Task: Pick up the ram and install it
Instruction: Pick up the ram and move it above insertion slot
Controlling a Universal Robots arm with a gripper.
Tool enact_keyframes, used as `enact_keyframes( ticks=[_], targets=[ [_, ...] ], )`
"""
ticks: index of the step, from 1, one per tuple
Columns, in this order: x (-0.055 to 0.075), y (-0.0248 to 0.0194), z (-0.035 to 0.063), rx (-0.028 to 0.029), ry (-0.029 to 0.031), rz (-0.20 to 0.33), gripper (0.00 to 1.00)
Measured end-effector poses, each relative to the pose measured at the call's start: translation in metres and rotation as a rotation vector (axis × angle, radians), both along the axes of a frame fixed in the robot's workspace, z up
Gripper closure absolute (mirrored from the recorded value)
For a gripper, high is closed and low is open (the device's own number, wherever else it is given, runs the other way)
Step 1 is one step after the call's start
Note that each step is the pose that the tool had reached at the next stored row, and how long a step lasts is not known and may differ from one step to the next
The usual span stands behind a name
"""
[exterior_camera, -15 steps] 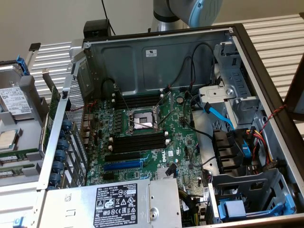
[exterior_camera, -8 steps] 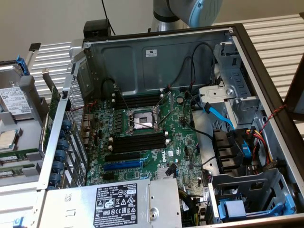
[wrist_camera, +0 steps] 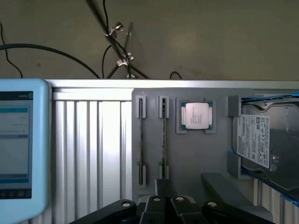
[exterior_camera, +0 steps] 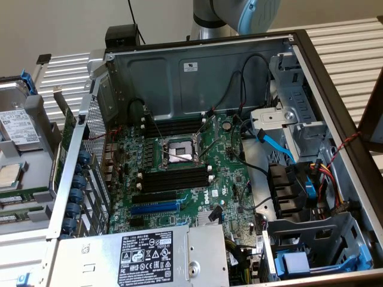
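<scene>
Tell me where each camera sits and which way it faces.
Exterior view: raised, off the arm, looking down into the open computer case; the arm shows behind it.
Wrist view: on the wrist, facing the tray holding the ram; the shut gripper shows.
Both show the hard drive and processor.
</scene>
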State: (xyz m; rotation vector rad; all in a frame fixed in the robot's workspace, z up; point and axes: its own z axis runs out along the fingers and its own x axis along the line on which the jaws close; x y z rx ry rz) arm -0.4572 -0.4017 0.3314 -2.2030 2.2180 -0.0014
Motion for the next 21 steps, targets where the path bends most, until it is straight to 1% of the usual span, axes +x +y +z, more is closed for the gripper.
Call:
enact_keyframes(
  ticks=[6,8,9,10,13,17,21],
  targets=[
    [0.0000,0.0000,0.0000,0.0000,0.0000,0.000,0.88],
    [0.0000,0.0000,0.0000,0.0000,0.0000,0.000,0.76],
    [0.0000,0.0000,0.0000,0.0000,0.0000,0.000,0.76],
    [0.0000,0.0000,0.0000,0.0000,0.0000,0.000,0.69],
    [0.0013,0.0000,-0.0011,0.0001,0.0003,0.000,0.69],
    [0.0032,-0.0004,-0.0080,0.0014,0.0009,0.000,0.69],
    [0.0032,-0.0010,-0.0085,0.0018,0.0009,-0.001,0.69]
  ],
)
